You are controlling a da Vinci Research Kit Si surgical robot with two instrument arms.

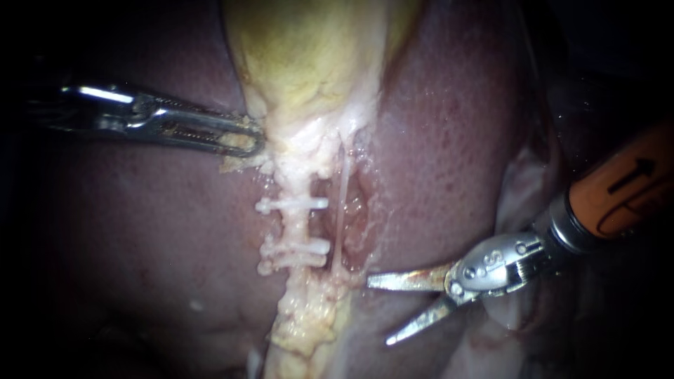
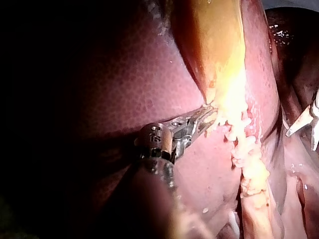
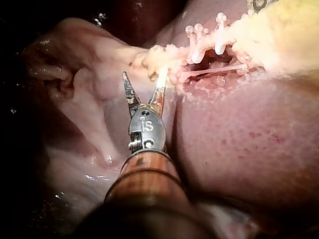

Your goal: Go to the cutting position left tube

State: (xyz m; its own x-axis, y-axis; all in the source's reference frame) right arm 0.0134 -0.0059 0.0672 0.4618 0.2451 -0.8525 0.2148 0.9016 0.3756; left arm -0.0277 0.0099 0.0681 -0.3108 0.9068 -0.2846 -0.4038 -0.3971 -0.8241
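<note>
In the endoscope view, the left instrument (image 1: 249, 142) had its jaws pressed together on the edge of the gallbladder (image 1: 309, 56) at its narrow neck, pinching yellow tissue. Below that grip the left tube (image 1: 298, 226) ran down the groove in the liver (image 1: 449, 140). White clips (image 1: 291, 205) crossed it, with a bare stretch between the upper clip and the lower ones. A thin right tube (image 1: 342, 203) lay just beside it. The right instrument (image 1: 379, 312) had its blades spread and held nothing; the upper tip was near the fatty tissue at the left tube's lower end, apart from the clips. Only the right wrist view showed that tip against or just short of that fat, and the other blade over pale folds off the liver. The left wrist view hid the thin tube but showed the pinch side-on.
</note>
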